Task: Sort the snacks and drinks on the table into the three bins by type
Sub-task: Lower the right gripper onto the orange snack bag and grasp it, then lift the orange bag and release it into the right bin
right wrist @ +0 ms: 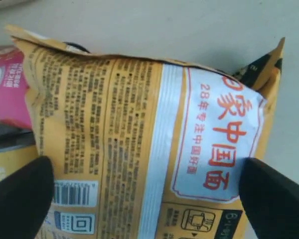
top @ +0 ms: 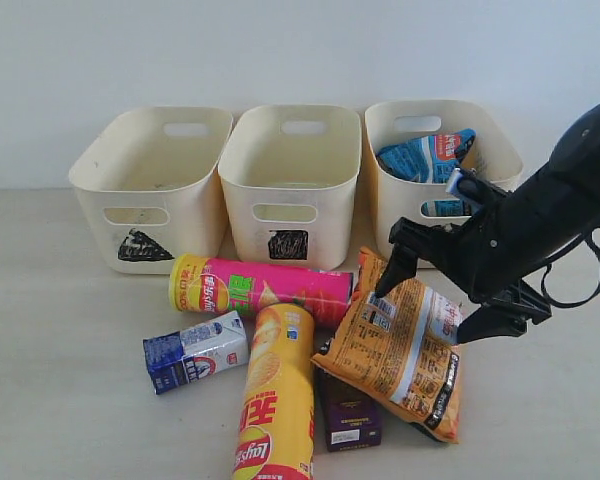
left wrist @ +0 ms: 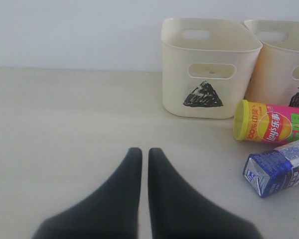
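The orange-brown bag (top: 400, 345) leans on the yellow Lay's tube (top: 275, 400) and the dark purple carton (top: 348, 418). My right gripper (top: 435, 305) is open, with one finger on each side of this bag (right wrist: 139, 124); the bag fills the space between the fingers (right wrist: 20, 194). The pink tube (top: 270, 288) lies in front of the bins, and the blue-white carton (top: 195, 352) lies left of the yellow tube. The blue bag (top: 420, 158) is inside the right bin (top: 380, 130). My left gripper (left wrist: 141, 152) is shut and holds nothing, above bare table (left wrist: 65, 124).
The triangle bin (top: 150, 190) and the square bin (top: 290, 200) stand at the back with nothing seen inside them. The left wrist view shows the triangle bin (left wrist: 209, 69), the pink tube's yellow cap (left wrist: 244, 119) and the blue-white carton (left wrist: 279, 167) ahead of the gripper.
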Action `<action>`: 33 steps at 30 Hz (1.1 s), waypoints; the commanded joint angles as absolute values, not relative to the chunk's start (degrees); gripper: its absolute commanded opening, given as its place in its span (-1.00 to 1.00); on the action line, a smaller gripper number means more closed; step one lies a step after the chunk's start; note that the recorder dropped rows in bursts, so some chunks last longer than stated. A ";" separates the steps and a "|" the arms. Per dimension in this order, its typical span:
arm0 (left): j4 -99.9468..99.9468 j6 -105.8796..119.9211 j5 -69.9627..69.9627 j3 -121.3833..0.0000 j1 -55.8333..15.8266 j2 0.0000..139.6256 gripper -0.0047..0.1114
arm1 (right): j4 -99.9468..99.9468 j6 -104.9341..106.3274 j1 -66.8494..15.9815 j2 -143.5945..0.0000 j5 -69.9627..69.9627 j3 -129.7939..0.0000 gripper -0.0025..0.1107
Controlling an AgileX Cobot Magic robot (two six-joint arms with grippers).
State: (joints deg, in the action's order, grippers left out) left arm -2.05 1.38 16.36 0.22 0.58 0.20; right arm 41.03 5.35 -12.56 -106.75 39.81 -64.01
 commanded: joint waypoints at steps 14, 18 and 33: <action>-2.10 1.10 15.96 0.00 0.87 0.00 -0.85 | 39.88 10.34 -12.56 -111.95 39.85 -64.09 -0.93; -2.10 1.10 15.96 0.00 0.87 0.00 -0.85 | 37.63 11.47 -12.56 -109.84 40.63 -64.09 -0.96; -2.10 1.10 15.96 0.00 0.87 0.00 -0.85 | 32.30 13.86 -9.66 -97.18 50.45 -65.99 -0.96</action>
